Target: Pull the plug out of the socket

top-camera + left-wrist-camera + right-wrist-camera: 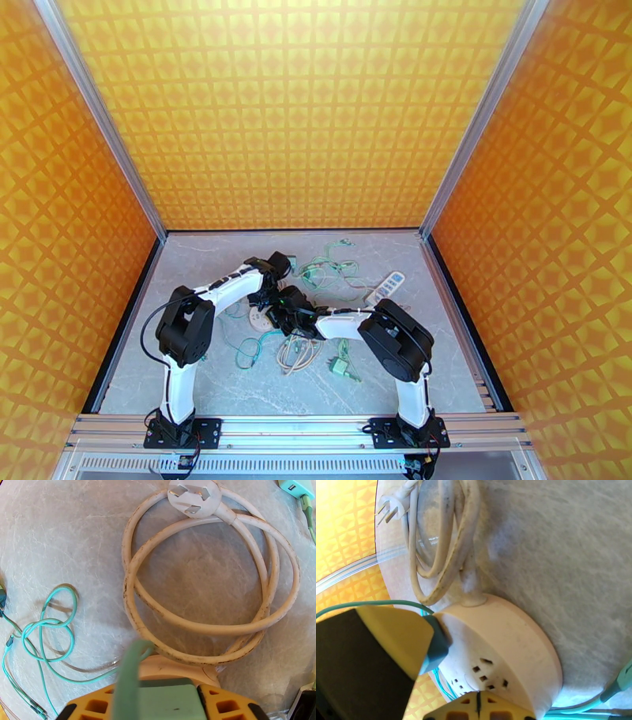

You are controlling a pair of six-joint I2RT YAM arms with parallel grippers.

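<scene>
The right gripper [478,707] was clenched empty, its tips against the near rim of the round socket [501,649]. The left gripper [162,712] clamped the green plug [166,699], which seemed seated at the socket's edge, though the joint was hidden. Beyond lay the coiled white cord [205,598].

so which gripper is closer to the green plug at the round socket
Left. The left gripper is closed around the green plug itself. The right gripper is shut over the near edge of the round socket, apart from the plug.
</scene>
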